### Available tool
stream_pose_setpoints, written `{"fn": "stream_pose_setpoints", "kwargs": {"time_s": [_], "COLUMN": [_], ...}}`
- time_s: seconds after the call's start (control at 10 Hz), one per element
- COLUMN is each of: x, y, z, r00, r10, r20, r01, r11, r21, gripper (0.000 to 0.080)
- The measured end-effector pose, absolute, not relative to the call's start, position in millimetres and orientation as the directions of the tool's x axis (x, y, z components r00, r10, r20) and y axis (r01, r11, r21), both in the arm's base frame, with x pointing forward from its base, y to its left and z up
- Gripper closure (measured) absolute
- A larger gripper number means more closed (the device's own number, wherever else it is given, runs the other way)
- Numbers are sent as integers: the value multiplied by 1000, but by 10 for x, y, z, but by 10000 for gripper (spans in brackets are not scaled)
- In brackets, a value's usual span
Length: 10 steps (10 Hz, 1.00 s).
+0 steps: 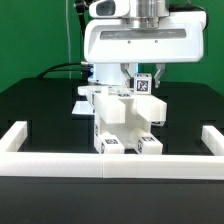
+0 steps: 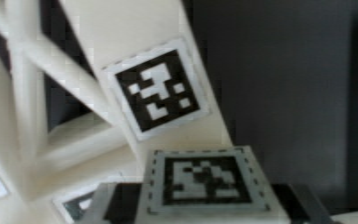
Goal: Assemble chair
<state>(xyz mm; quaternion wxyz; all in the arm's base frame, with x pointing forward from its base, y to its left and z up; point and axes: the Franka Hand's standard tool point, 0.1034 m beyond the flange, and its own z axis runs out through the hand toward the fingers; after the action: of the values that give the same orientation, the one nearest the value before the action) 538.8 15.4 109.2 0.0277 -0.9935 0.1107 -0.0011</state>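
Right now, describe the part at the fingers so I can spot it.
Find the partly built white chair standing mid-table behind the front rail. At its top, toward the exterior view's right, a small white piece sits between the fingers. Its tag faces the camera high up; two other visible tags sit low near the rail.

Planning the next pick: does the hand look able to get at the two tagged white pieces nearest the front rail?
Probably not yet: the hand is shut on a tagged part above the chair. The pieces themselves look uncovered.
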Motion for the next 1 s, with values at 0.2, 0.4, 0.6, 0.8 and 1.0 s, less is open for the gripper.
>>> {"fn": "stream_pose_setpoints", "kwargs": {"time_s": [0.2, 0.4, 0.6, 0.8, 1.0], "x": [5389, 5389, 5388, 5388, 5388], "y": [162, 181, 208, 241, 251], "z": [1092, 1091, 1090, 1090, 1090], "r00": [909, 810, 731, 597, 566], "r10": [-416, -585, -681, -799, -821], "r20": [-18, -34, -43, -65, -71], "r01": [-416, -586, -682, -802, -824], "r11": [-907, -808, -729, -594, -563], "r21": [-61, -64, -61, -64, -64], "gripper": [529, 529, 529, 529, 529]}}
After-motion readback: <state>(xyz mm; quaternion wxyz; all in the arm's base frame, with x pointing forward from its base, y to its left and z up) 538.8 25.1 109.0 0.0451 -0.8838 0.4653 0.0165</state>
